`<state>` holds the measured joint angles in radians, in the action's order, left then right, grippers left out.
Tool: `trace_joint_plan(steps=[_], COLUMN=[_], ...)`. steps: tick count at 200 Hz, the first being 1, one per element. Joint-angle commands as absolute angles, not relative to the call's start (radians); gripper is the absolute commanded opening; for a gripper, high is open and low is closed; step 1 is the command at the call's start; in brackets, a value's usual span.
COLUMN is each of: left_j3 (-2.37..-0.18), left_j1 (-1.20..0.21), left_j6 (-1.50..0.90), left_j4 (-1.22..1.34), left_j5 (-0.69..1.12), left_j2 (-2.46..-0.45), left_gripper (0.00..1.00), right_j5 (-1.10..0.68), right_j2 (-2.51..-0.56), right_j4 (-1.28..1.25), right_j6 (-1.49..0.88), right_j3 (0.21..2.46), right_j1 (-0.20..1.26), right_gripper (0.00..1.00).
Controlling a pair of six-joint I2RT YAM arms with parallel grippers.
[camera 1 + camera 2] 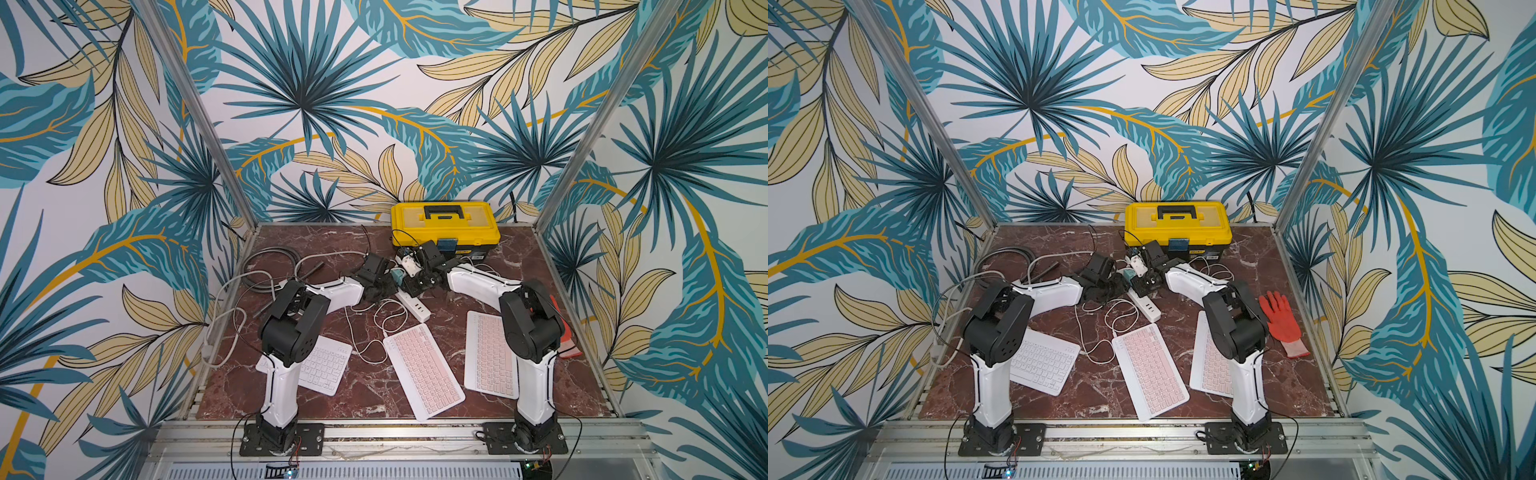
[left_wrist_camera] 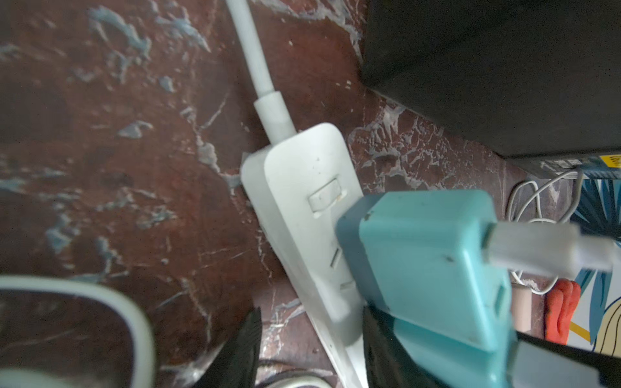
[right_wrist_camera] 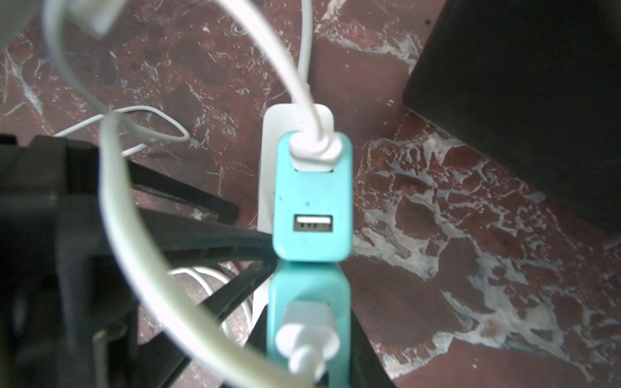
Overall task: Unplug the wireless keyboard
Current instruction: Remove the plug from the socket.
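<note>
A white power strip (image 1: 415, 305) lies mid-table with two teal chargers plugged into it. My right gripper (image 3: 307, 302) is shut on the nearer teal charger (image 3: 307, 292), which carries a white USB plug (image 3: 307, 336). The second teal charger (image 3: 312, 201) also holds a white USB plug and has one empty port. My left gripper (image 2: 312, 312) stands open astride the strip (image 2: 302, 188), one finger (image 2: 242, 349) apart from its side. A thin white cable (image 1: 384, 328) runs from the middle pink keyboard (image 1: 424, 370) toward the strip. In both top views the grippers meet over the strip.
A white keyboard (image 1: 320, 365) lies front left and another pink keyboard (image 1: 488, 353) front right, partly under the right arm. A yellow toolbox (image 1: 444, 224) stands just behind the strip. Grey and white cables (image 1: 270, 262) coil at back left. An orange glove (image 1: 1281, 322) lies right.
</note>
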<state>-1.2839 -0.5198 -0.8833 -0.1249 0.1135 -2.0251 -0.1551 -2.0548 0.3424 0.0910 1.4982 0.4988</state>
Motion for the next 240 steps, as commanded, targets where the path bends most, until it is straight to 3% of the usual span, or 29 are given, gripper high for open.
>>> trace_joint_plan(steps=[1, 96, 181, 240], left_j3=[-1.294, -1.188, -1.191, -1.165], left_j1=[-0.527, -0.561, -0.563, -0.561], left_j6=[-0.888, -0.928, -0.903, -0.893], left_j4=[-0.136, -0.141, -0.173, -0.173], left_j5=[0.143, 0.179, 0.185, 0.186], left_j2=[-2.075, -2.107, -2.139, -2.136], left_gripper=[0.50, 0.41, 0.39, 0.38], right_j5=[-0.185, -0.108, -0.049, -0.301], right_j2=[-2.068, -2.106, -2.041, -2.089], right_j4=[0.321, 0.403, 0.274, 0.432], right_j6=[0.076, 0.057, 0.187, 0.074], right_j3=[1.554, 1.657, 1.540, 1.666], right_j1=[0.510, 0.522, 0.598, 0.497], right_gripper=[0.17, 0.16, 0.15, 0.15])
